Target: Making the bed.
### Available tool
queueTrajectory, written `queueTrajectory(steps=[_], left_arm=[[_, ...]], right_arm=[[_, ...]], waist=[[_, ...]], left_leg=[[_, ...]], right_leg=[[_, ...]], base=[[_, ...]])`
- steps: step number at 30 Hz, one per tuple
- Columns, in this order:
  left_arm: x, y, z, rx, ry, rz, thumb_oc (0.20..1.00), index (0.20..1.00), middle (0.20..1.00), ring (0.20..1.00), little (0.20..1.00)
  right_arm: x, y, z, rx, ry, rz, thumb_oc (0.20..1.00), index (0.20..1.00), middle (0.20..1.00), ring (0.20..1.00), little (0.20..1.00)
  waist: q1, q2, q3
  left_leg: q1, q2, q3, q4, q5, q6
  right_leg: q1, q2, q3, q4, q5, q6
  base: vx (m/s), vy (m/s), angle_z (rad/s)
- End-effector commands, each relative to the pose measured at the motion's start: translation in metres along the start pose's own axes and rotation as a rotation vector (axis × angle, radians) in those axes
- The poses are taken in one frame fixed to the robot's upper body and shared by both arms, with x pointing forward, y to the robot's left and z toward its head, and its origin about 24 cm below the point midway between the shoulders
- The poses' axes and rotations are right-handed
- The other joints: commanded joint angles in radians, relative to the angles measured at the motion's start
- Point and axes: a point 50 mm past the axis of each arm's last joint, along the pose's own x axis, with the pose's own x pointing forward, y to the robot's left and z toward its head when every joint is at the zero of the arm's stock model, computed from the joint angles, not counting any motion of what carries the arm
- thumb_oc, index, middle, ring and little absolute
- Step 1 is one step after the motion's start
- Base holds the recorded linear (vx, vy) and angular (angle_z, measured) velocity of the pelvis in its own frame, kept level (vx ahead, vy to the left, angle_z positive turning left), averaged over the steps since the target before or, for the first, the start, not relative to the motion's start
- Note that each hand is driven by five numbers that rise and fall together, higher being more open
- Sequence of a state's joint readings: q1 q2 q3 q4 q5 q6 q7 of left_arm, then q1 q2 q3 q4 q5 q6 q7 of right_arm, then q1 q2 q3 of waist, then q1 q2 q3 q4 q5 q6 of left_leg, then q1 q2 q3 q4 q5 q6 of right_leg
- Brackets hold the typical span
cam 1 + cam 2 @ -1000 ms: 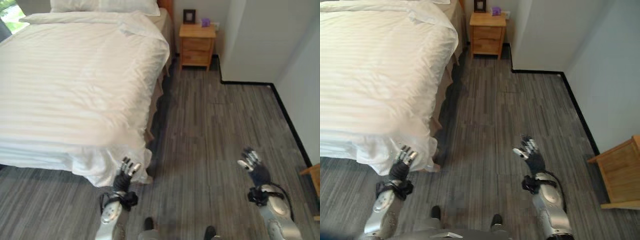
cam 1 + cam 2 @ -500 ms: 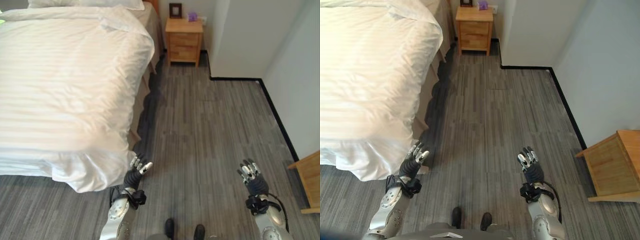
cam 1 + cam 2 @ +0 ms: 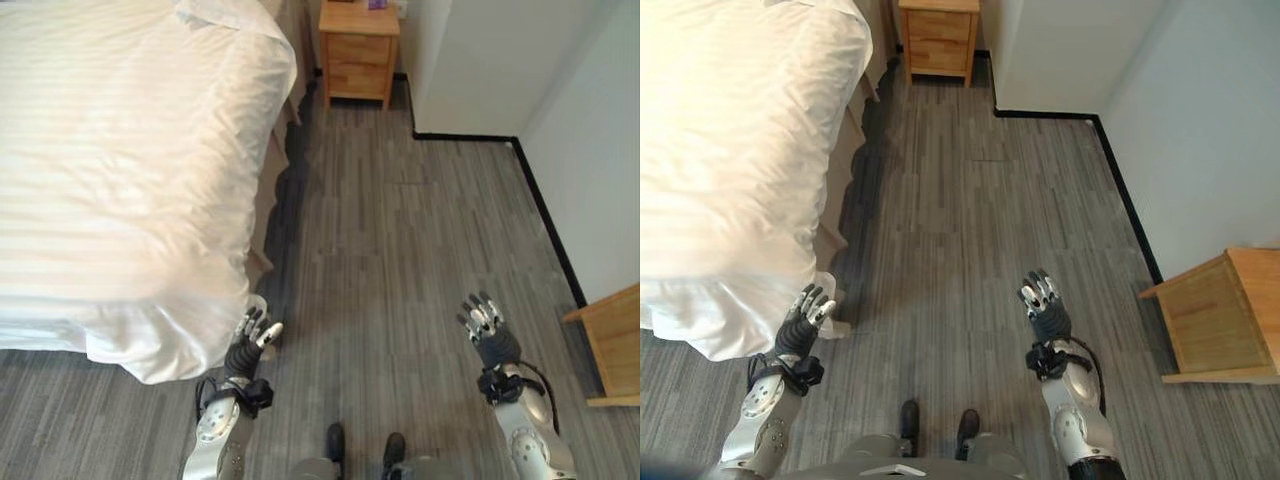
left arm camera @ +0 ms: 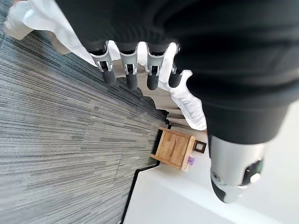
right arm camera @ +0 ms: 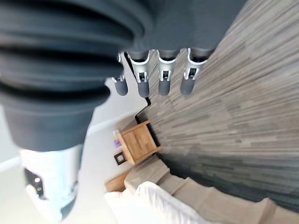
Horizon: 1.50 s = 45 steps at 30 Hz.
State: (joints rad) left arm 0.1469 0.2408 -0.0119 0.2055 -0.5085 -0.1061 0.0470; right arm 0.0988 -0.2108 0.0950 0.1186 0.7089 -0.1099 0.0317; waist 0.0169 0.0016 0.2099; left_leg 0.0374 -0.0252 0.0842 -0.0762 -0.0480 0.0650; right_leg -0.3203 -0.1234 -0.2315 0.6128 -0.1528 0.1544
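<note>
On the left lies the bed [image 3: 120,150], covered with a white striped duvet [image 3: 130,200]. The top of the duvet looks mostly smooth, but its near corner [image 3: 160,345] hangs down bunched and rumpled toward the floor [image 3: 400,250].

The left hand [image 3: 250,335] is just beside this hanging corner, with the fingers spread and relaxed, and it holds nothing. I judge that the step in hand is to walk along the bed toward the nightstand. To straighten the corner well, the hand should pinch the cloth at the edge itself, not in the middle of the bunch, and then pull along the side of the bed so that the folds open and the stripes stay straight.

The right hand [image 3: 482,325] is well apart over the bare floor, also spread and empty. It could come to the duvet's side edge and hold it flat.

Far behind stands a wooden nightstand [image 3: 358,52]; at the right, a wooden cabinet [image 3: 1220,315].
</note>
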Motion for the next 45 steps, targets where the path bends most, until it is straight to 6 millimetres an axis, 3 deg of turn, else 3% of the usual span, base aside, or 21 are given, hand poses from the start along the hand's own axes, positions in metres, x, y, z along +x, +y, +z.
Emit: queueTrajectory(steps=[1,3,8,11,12,13,14,15,17,20,22,25,27,30,32,33,36,38,41,43,45], left_arm=[[0.004,0.008,0.027,0.018,-0.116,0.002,1.000,1.000,1.000,1.000,1.000],[0.009,0.004,0.036,0.049,-0.146,-0.030,1.000,1.000,1.000,1.000,1.000],[0.015,-0.006,0.038,0.063,-0.156,-0.069,1.000,1.000,1.000,1.000,1.000],[0.013,-0.013,0.033,0.072,-0.145,-0.104,1.000,1.000,1.000,1.000,1.000],[0.011,-0.021,0.029,0.042,-0.132,-0.131,1.000,1.000,1.000,1.000,1.000],[0.011,-0.025,0.028,0.013,-0.127,-0.141,1.000,1.000,1.000,1.000,1.000],[0.011,-0.024,0.028,0.014,-0.127,-0.141,1.000,1.000,1.000,1.000,1.000],[0.010,-0.030,0.030,-0.045,-0.130,-0.161,1.000,1.000,1.000,1.000,1.000],[0.010,-0.032,0.032,-0.039,-0.137,-0.164,1.000,1.000,1.000,1.000,1.000],[0.007,-0.032,0.028,-0.083,-0.115,-0.177,1.000,1.000,1.000,1.000,1.000],[0.005,-0.031,0.027,-0.068,-0.114,-0.183,1.000,1.000,1.000,1.000,1.000],[0.001,-0.028,0.019,-0.036,-0.086,-0.186,1.000,1.000,1.000,1.000,1.000],[-0.001,-0.024,0.020,-0.016,-0.092,-0.164,1.000,1.000,1.000,1.000,1.000],[-0.004,-0.015,0.027,-0.010,-0.126,-0.132,1.000,1.000,1.000,1.000,1.000],[-0.003,-0.016,0.025,0.000,-0.113,-0.140,1.000,1.000,1.000,1.000,1.000],[0.000,-0.016,0.031,-0.026,-0.140,-0.115,1.000,1.000,1.000,1.000,1.000],[0.001,-0.014,0.036,-0.020,-0.158,-0.104,1.000,1.000,1.000,1.000,1.000],[0.004,-0.015,0.041,0.006,-0.172,-0.145,1.000,1.000,1.000,1.000,1.000],[0.008,-0.011,0.044,0.045,-0.182,-0.121,1.000,1.000,1.000,1.000,1.000],[0.009,-0.013,0.040,0.036,-0.178,-0.120,1.000,1.000,1.000,1.000,1.000],[0.008,-0.013,0.031,0.021,-0.145,-0.108,1.000,1.000,1.000,1.000,1.000]], right_arm=[[0.000,0.011,0.014,0.072,-0.101,0.036,1.000,1.000,1.000,1.000,1.000],[-0.004,0.001,0.016,0.057,-0.108,-0.002,1.000,1.000,1.000,1.000,1.000],[-0.011,-0.005,0.008,0.130,-0.085,-0.043,1.000,1.000,1.000,1.000,1.000],[-0.016,-0.007,0.005,0.122,-0.067,-0.022,1.000,1.000,1.000,1.000,1.000],[-0.018,-0.011,0.007,0.102,-0.059,-0.015,1.000,1.000,1.000,1.000,1.000],[-0.017,-0.012,0.012,0.114,-0.077,-0.023,1.000,1.000,1.000,1.000,1.000],[-0.017,-0.011,0.012,0.115,-0.077,-0.023,1.000,1.000,1.000,1.000,1.000],[-0.016,-0.012,0.016,0.109,-0.092,-0.018,1.000,1.000,1.000,1.000,1.000],[-0.013,-0.014,0.018,0.062,-0.085,-0.026,1.000,1.000,1.000,1.000,1.000],[0.001,-0.008,0.027,0.082,-0.125,-0.033,1.000,1.000,1.000,1.000,1.000],[0.002,-0.007,0.029,0.062,-0.135,-0.023,1.000,1.000,1.000,1.000,1.000],[0.008,0.001,0.029,0.029,-0.141,0.005,1.000,1.000,1.000,1.000,1.000],[0.012,0.007,0.028,0.022,-0.130,0.026,1.000,1.000,1.000,1.000,1.000],[0.013,0.022,0.022,0.044,-0.118,0.097,1.000,1.000,1.000,1.000,1.000],[0.010,0.023,0.014,0.006,-0.085,0.101,1.000,1.000,1.000,1.000,1.000],[0.011,0.030,0.010,0.056,-0.071,0.114,1.000,1.000,1.000,1.000,1.000],[0.012,0.035,0.008,0.028,-0.063,0.133,1.000,1.000,1.000,1.000,1.000],[0.008,0.025,0.014,0.013,-0.082,0.114,1.000,1.000,1.000,1.000,1.000],[0.001,0.010,0.019,0.035,-0.113,0.036,1.000,1.000,1.000,1.000,1.000],[-0.003,0.007,0.026,0.039,-0.142,0.035,1.000,1.000,1.000,1.000,1.000],[-0.002,0.006,0.029,0.023,-0.151,0.046,1.000,1.000,1.000,1.000,1.000]], waist=[[-0.020,-0.038,-0.021],[-0.059,-0.044,-0.019],[-0.120,-0.026,-0.033],[-0.132,-0.017,-0.062],[-0.132,-0.021,-0.067],[-0.116,-0.038,-0.055],[-0.120,-0.042,-0.059],[-0.070,-0.075,-0.021],[-0.035,-0.094,-0.005],[0.077,-0.101,-0.002],[0.094,-0.096,-0.013],[0.139,-0.054,-0.056],[0.157,-0.058,-0.082],[0.173,-0.091,-0.108],[0.188,-0.115,-0.125],[0.157,-0.080,-0.096],[0.113,-0.042,-0.073],[0.034,-0.023,-0.061],[-0.028,-0.047,-0.061],[-0.053,-0.057,-0.084],[-0.070,-0.039,-0.092]], left_leg=[[0.099,0.013,-0.032,0.012,-0.057,-0.024],[0.187,0.015,-0.078,-0.011,-0.094,-0.053],[0.284,0.065,-0.139,-0.001,-0.128,-0.094],[0.272,0.089,-0.151,0.177,-0.010,-0.152],[0.157,0.099,-0.141,0.489,0.204,-0.211],[0.069,0.096,-0.117,0.678,0.248,-0.215],[0.061,0.091,-0.120,0.680,0.250,-0.214],[-0.074,0.095,-0.077,0.907,0.229,-0.162],[-0.170,0.087,-0.046,0.962,0.200,-0.153],[-0.368,0.137,0.030,0.758,0.151,-0.144],[-0.374,0.136,0.049,0.613,0.177,-0.143],[-0.341,0.110,0.050,0.129,0.253,-0.150],[-0.351,0.101,0.081,0.069,0.278,-0.155],[-0.327,0.052,0.101,0.162,0.238,-0.097],[-0.298,0.005,0.110,0.199,0.161,-0.034],[-0.183,0.001,0.078,0.164,0.107,0.003],[-0.083,0.011,0.042,0.129,0.069,0.020],[0.057,0.006,-0.070,0.089,0.016,-0.006],[0.176,0.021,-0.183,0.068,-0.076,-0.069],[0.249,0.052,-0.240,0.092,-0.097,-0.104],[0.210,0.122,-0.270,0.329,0.041,-0.135]], right_leg=[[0.039,-0.031,0.033,-0.272,0.265,0.043],[-0.017,-0.025,0.008,-0.480,0.294,0.036],[-0.041,0.008,-0.017,-0.646,0.349,0.050],[0.004,0.023,-0.043,-0.596,0.347,0.009],[0.074,0.049,-0.036,-0.570,0.293,-0.044],[0.132,0.053,-0.037,-0.579,0.265,-0.073],[0.127,0.048,-0.039,-0.579,0.266,-0.073],[0.239,0.068,-0.023,-0.595,0.197,-0.118],[0.292,0.068,-0.021,-0.610,0.173,-0.123],[0.455,0.076,0.002,-0.670,0.120,-0.105],[0.476,0.075,0.011,-0.674,0.099,-0.097],[0.595,0.093,0.025,-0.691,0.039,-0.062],[0.662,0.087,0.036,-0.683,0.026,-0.049],[0.657,0.028,0.052,-0.539,0.089,-0.004],[0.577,-0.032,0.073,-0.218,0.336,0.058],[0.420,-0.069,0.059,0.044,0.437,0.059],[0.277,-0.083,0.041,0.131,0.351,0.025],[0.135,-0.087,0.061,-0.119,0.256,0.001],[0.110,-0.093,0.191,-0.643,0.308,0.070],[0.105,-0.084,0.196,-0.644,0.357,0.100],[0.117,-0.052,0.211,-0.549,0.328,0.058]], base=[[0.34,-0.019,0.19],[0.70,-0.111,0.42],[0.62,-0.140,0.52],[0.61,-0.194,0.66],[0.60,-0.347,0.37],[0.60,-0.347,0.42],[0.60,-0.460,0.31],[0.40,-0.312,0.14],[0.49,-0.330,-0.43],[0.77,-0.127,-0.55],[0.61,0.041,-0.58],[0.78,0.125,-0.55],[0.85,0.094,-0.34],[0.57,0.113,0.07],[0.73,0.295,0.34],[0.63,0.283,0.20],[0.65,0.136,0.37],[1.14,-0.212,0.82],[1.04,-0.354,1.59],[1.00,-0.432,1.94],[0.89,-0.609,1.69]])
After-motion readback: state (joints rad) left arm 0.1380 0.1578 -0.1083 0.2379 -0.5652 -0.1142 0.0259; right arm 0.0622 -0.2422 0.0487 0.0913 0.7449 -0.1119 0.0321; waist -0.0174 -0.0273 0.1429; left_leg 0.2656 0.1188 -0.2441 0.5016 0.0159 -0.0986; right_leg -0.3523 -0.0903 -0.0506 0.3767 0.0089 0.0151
